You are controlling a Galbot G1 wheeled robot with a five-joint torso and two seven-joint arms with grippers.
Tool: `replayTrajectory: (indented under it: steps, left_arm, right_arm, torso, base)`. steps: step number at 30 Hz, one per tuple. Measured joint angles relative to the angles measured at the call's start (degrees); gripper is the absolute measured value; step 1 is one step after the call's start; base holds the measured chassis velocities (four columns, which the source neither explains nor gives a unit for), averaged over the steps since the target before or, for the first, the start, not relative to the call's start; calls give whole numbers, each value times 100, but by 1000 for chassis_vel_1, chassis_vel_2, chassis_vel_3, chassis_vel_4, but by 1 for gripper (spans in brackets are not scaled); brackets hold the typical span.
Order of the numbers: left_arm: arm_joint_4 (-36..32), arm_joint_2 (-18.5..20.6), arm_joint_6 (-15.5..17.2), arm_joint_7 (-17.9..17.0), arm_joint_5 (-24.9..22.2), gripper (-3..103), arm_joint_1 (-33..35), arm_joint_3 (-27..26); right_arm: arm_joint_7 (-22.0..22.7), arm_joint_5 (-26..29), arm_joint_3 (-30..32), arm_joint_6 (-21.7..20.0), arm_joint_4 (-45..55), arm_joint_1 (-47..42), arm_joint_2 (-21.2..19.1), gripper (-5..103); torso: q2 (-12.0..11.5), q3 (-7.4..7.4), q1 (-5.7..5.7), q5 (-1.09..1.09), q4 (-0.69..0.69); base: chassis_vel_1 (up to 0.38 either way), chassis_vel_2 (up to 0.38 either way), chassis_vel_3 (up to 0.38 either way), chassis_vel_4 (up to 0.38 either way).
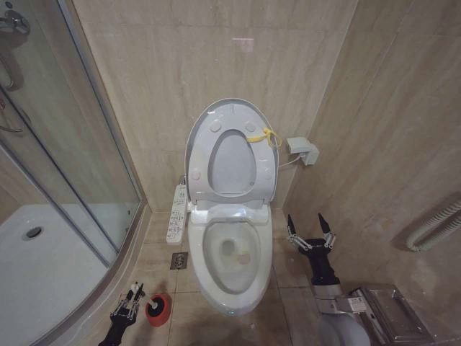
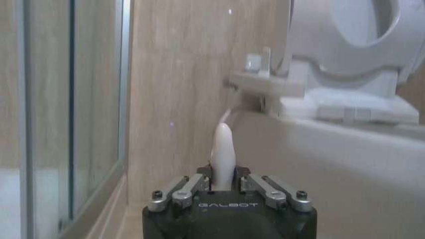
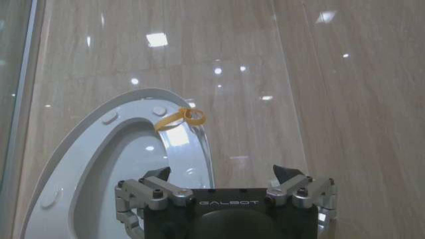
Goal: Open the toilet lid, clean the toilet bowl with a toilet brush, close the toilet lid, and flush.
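Beige tiles; wrist-view fingers [image 2: 222, 181] apparently around brush handle [image 2: 222, 149].

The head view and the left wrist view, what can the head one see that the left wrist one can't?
The head view alone takes in the toilet bowl with its yellowish stain, the red holder on the floor, the yellow tie on the raised toilet lid, and the open right gripper beside the toilet. The left wrist view alone gives a close look at the white handle of the toilet brush pinched in the left gripper. Both share the left gripper, the upright seat, the glass shower wall and the beige tiles.
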Motion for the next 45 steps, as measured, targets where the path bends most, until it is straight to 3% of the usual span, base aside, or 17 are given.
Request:
replayTrajectory:
  steps: [2, 4, 5, 8, 9, 11, 12, 15, 16, 19, 22, 28, 33, 39, 41, 44, 45]
  left_arm:
    - [-470, 14, 69, -116, -83, 20, 219, -10]
    - [-1161, 23, 228, -487, -102, 20, 537, -1]
    - [-1161, 23, 228, -487, -102, 20, 537, -1]
    - [-2573, 14, 788, -1585, 196, 20, 1158, 30]
    - [-2573, 14, 788, -1585, 196, 20, 1158, 30]
    - [-3396, 23, 1227, -2414, 484, 20, 1479, 28]
    - [-3396, 23, 1227, -2414, 484, 20, 1479, 28]
    - [-4543, 80, 1991, -3517, 644, 20, 1846, 16]
    - [-4543, 80, 1991, -3517, 644, 20, 1846, 16]
    - [-5577, 123, 2646, -4218, 662, 20, 2079, -5]
    - [-6094, 127, 2961, -4514, 651, 20, 2213, -37]
    - [-7185, 127, 3335, -4797, 558, 20, 2469, -61]
    - [-8109, 168, 3487, -4803, 403, 20, 2651, -70]
    - [-8893, 341, 3580, -4516, -301, 20, 2724, 20]
    - [-8906, 363, 3578, -4460, -395, 20, 2707, 46]
    - [-8672, 461, 3301, -3966, -959, 20, 2473, 276]
    - [-8672, 461, 3301, -3966, -959, 20, 2473, 276]
  right_arm:
    - [-3, -2, -4, 2, -8, 5, 5, 100]
    - [-5, -2, -9, 3, -8, 7, 6, 100]
    - [-5, -2, -9, 3, -8, 7, 6, 100]
    - [-8, -2, -12, 4, -4, 10, 12, 100]
    - [-8, -2, -12, 4, -4, 10, 12, 100]
    - [-11, -2, -14, 5, -2, 12, 11, 100]
    - [-11, -2, -14, 5, -2, 12, 11, 100]
    - [-16, -12, -24, 5, -1, 27, 9, 100]
    - [-16, -12, -24, 5, -1, 27, 9, 100]
    - [-16, -37, -48, 1, -30, 65, 15, 100]
    - [-16, -44, -58, -2, -57, 85, 11, 100]
    - [-17, -42, -57, -5, -110, 111, -23, 100]
    - [-17, -42, -56, -6, -157, 134, -55, 100]
    - [-22, -41, -77, -12, -291, 192, -60, 100]
    - [-22, -42, -82, -13, -305, 199, -54, 100]
    - [-26, -100, -112, -23, -355, 228, -19, 100]
    - [-26, -100, -112, -23, -355, 228, -19, 100]
  torso:
    - [0, 0, 0, 0, -1]
    - [0, 0, 0, 0, -1]
    - [0, 0, 0, 0, -1]
    - [0, 0, 0, 0, 1]
    - [0, 0, 0, 0, 1]
    - [0, -1, -1, 3, -2]
    - [0, -1, -1, 3, -2]
    - [0, -1, 0, 2, 0]
    - [0, -1, 0, 2, 0]
    - [0, -1, 0, 2, -2]
    - [0, 0, 0, 0, -1]
    - [0, 0, 0, 1, -1]
    - [0, 0, 0, 2, -1]
    - [0, 0, 0, 2, -1]
    - [0, 0, 0, 0, 0]
    - [0, 0, 0, 1, -1]
    - [0, 0, 0, 1, -1]
  base:
    - [0, 0, 0, 0]
    - [0, 0, 0, 0]
    - [0, 0, 0, 0]
    - [0, 0, 0, 0]
    - [0, 0, 0, 0]
    - [0, 0, 0, 0]
    - [0, 0, 0, 0]
    - [0, 0, 0, 0]
    - [0, 0, 0, 0]
    - [0, 0, 0, 0]
    - [0, 0, 0, 0]
    - [0, 0, 0, 0]
    - [0, 0, 0, 0]
    - [0, 0, 0, 0]
    - [0, 0, 0, 0]
    - [0, 0, 0, 0]
    - [0, 0, 0, 0]
